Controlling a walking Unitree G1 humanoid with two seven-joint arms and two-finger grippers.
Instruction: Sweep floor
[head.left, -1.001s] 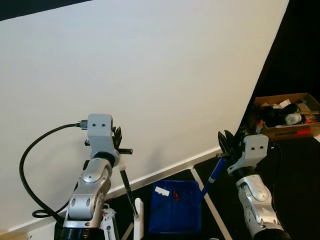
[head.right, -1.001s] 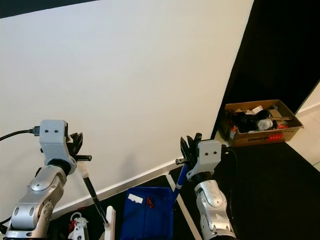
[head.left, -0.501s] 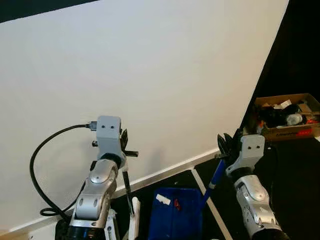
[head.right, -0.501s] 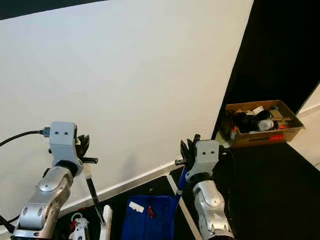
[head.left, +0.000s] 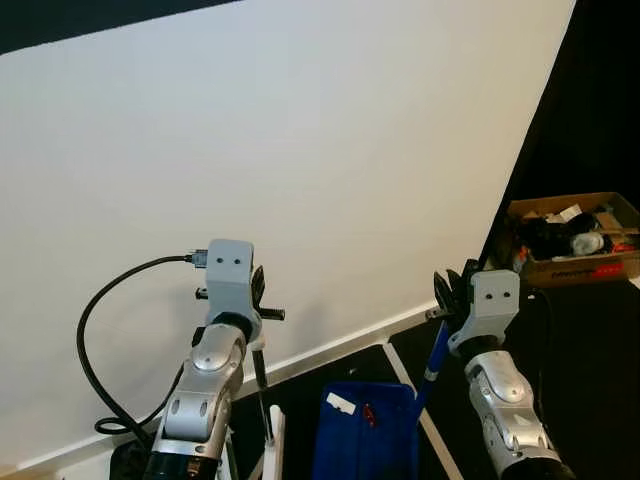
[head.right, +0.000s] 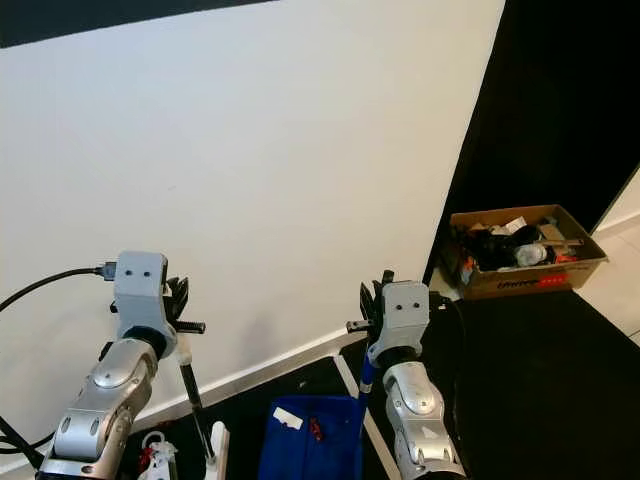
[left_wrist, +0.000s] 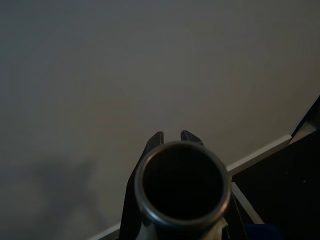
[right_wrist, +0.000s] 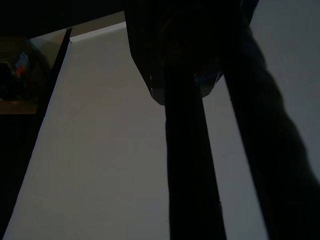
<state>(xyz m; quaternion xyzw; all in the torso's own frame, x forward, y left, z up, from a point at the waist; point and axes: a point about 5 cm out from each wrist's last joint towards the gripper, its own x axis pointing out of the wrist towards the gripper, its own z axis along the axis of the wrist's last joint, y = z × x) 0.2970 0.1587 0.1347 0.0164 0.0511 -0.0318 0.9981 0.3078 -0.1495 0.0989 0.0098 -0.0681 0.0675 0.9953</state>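
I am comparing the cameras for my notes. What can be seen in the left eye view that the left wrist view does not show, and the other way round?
Left eye view alone: a white scrap and a red bit in the blue dustpan, the cardboard box, and the right gripper on the blue handle.
Left wrist view alone: the open round end of the broom handle, seen straight on.
Both: the left gripper, the white wall and the white baseboard.

You're looking at a bare indoor room, perhaps a studio or storage corner: plain white wall (head.left: 300, 150), white skirting board (head.left: 330, 340), dark floor (head.right: 520, 380), cardboard box (head.right: 520, 262) of clutter
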